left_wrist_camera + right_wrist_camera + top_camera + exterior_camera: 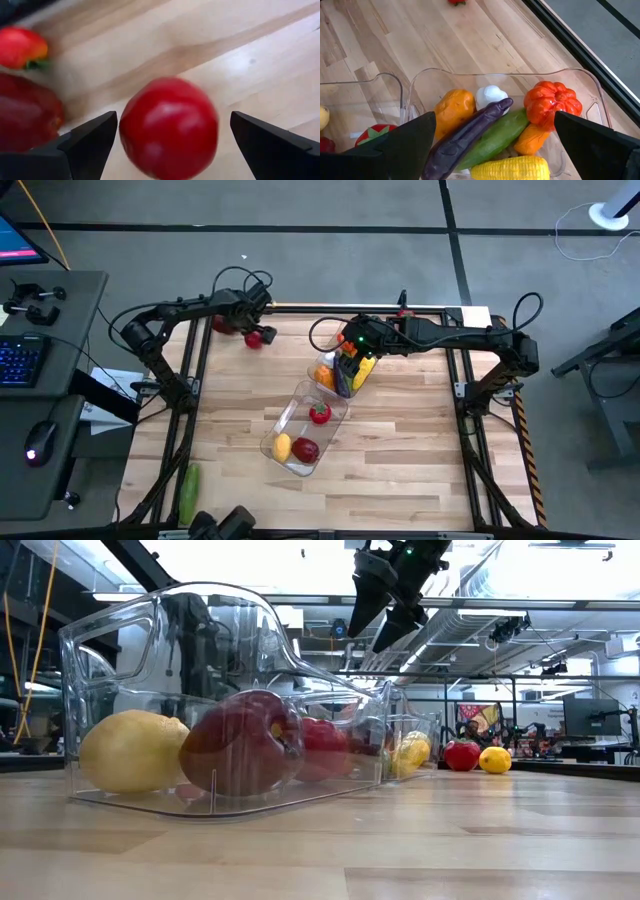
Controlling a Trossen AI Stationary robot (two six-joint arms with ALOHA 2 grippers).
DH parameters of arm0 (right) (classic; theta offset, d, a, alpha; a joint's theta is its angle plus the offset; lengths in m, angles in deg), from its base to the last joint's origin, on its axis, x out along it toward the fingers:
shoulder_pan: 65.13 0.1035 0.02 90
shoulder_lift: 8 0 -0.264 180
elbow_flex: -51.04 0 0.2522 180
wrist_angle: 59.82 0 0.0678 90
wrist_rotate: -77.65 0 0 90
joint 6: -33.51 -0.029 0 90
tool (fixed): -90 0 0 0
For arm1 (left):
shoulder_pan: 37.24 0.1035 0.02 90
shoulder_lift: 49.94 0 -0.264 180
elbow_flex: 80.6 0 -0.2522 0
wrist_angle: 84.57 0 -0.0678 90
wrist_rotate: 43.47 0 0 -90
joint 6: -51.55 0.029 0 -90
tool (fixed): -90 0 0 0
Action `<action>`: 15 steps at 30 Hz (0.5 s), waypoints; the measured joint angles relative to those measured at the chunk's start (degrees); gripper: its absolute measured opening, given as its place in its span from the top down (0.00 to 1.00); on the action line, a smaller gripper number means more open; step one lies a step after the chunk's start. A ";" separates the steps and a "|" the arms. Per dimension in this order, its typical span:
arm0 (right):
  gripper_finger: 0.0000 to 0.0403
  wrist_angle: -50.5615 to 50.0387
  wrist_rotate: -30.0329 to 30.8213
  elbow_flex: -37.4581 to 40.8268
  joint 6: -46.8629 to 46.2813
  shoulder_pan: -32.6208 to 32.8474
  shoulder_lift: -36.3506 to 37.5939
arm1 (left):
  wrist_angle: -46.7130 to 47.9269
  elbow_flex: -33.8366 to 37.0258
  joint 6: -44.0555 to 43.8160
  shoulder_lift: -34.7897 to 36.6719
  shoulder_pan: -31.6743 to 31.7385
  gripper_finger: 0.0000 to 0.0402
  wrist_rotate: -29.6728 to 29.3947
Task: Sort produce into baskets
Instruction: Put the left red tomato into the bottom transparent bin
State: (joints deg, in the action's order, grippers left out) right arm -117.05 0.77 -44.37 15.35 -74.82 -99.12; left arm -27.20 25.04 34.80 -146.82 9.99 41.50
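Observation:
My left gripper [174,120] is open near the table's far left [250,315]. Its fingers stand on either side of a red apple [169,127] that lies on the table [254,337]. I cannot tell whether a finger touches the apple. My right gripper [495,117] is open and empty above the far clear basket [592,95], which holds a purple eggplant [470,132], a cucumber [495,137], corn, white garlic [490,95], an orange-red pumpkin [552,102] and a carrot. The near clear basket [285,415] holds a tomato [319,413], a lemon [283,446] and a red apple [306,449].
More red produce [22,47] lies beside the left gripper's apple. A green cucumber [189,492] lies near the table's front left corner. In the low view a red fruit [461,755] and a yellow one [495,760] sit far back. The two baskets touch end to end at mid-table.

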 joint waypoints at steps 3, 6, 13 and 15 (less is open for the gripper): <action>0.01 0.00 0.00 0.00 0.01 0.00 0.00 | 0.64 0.36 -1.03 -1.35 0.00 0.06 0.22; 0.01 0.00 0.00 0.00 -0.01 0.00 0.00 | 1.79 0.87 -1.17 -3.14 0.00 0.06 0.28; 0.01 0.00 0.00 0.00 -0.01 0.00 0.00 | 1.26 0.87 -1.61 -5.53 -0.94 0.06 0.29; 0.01 -0.01 0.00 0.00 -0.01 0.09 0.00 | 0.62 0.87 -1.62 -5.53 -1.27 0.06 0.20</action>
State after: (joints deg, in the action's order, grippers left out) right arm -117.05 0.77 -44.37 15.34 -74.73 -99.12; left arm -26.57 25.91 33.18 -152.35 8.72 41.71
